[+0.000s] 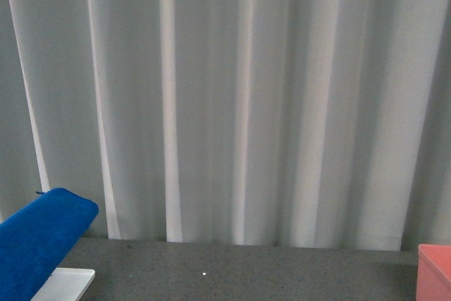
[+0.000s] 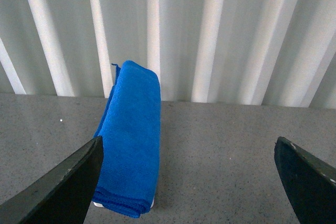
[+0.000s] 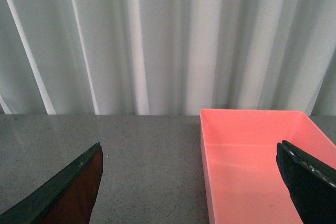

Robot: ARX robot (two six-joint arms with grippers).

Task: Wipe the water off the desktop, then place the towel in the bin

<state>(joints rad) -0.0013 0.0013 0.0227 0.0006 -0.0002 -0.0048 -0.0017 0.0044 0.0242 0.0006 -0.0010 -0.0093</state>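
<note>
Two grippers open, towel (image 2: 131,140) untouched

Left gripper (image 2: 188,141) gapes empty, just short of the towel, which lies folded over a white tray (image 1: 70,281) on the desktop (image 1: 246,273). Right gripper (image 3: 189,144) gapes empty; bin (image 3: 252,174) well apart from the towel. Risk: jaws off-centre pinch one fold, dragging the tray.

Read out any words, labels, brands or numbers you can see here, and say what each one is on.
None. No writing shows in any view: the towel, bin, desktop, tray, curtain, left gripper and right gripper all look plain.
</note>
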